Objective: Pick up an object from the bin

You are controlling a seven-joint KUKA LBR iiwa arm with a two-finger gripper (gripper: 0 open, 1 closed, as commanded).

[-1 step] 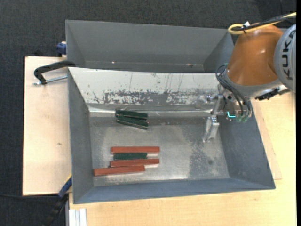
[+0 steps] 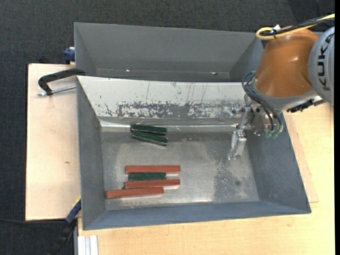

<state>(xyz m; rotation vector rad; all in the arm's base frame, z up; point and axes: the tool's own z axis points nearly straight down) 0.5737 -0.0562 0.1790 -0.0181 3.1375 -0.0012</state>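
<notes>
My gripper (image 2: 234, 152) hangs over the right part of the bin floor, near the back wall, with nothing under it and nothing held in it. The nearest loose things lie to its left. A pair of dark green bars (image 2: 149, 133) lies side by side against the back wall. Nearer the front sit a red bar (image 2: 152, 169), a short dark green bar (image 2: 146, 177) just below it, a second red bar (image 2: 162, 183) and a longer red bar (image 2: 134, 193) by the front left corner.
The arm with its orange cover comes in over the bin's right rim. The bin walls slope steeply down to the floor on all sides. Bare floor lies between the gripper and the bars.
</notes>
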